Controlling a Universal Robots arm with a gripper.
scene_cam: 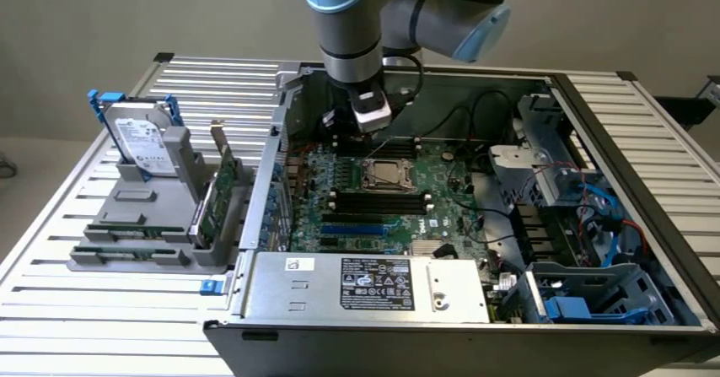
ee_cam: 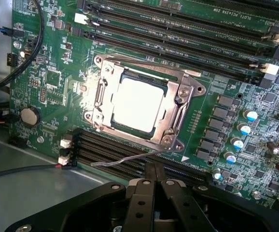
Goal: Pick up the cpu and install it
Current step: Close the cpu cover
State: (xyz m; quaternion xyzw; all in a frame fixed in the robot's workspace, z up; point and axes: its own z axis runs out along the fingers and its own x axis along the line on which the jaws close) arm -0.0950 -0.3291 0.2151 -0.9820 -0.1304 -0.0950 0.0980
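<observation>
While the gripper [ee_cam: 154, 170] hangs closed and empty just above the motherboard [ee_cam: 57, 96], the placing looks done: just beyond its tips, the cpu [ee_cam: 138, 104] lies flat inside the socket frame [ee_cam: 178, 92]. The thin lever [ee_cam: 130, 158] beside it seems unlatched, so locking down appears left.
</observation>
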